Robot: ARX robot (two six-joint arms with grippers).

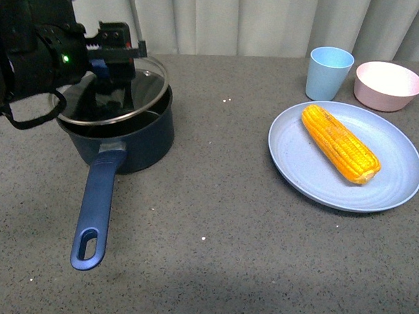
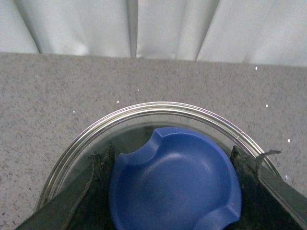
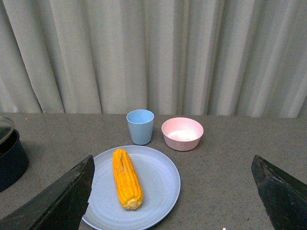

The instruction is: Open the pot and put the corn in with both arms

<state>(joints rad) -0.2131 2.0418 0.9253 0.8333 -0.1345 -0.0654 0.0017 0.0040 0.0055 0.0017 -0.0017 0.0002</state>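
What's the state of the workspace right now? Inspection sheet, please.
Surface: grey speckled table, no spills seen.
Job's things: pot under a tilted glass lid; corn lying on the blue plate.
Clutter: blue cup and pink bowl behind the plate.
Grippers: left gripper shut on the lid's blue knob; right gripper open, empty.
Cables: black loop hanging from the left arm.
Surroundings: pale curtain behind the table.

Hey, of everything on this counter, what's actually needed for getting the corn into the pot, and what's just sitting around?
Needed: pot, glass lid gripped by the left gripper, corn.
Just sitting around: blue plate under the corn, blue cup, pink bowl.
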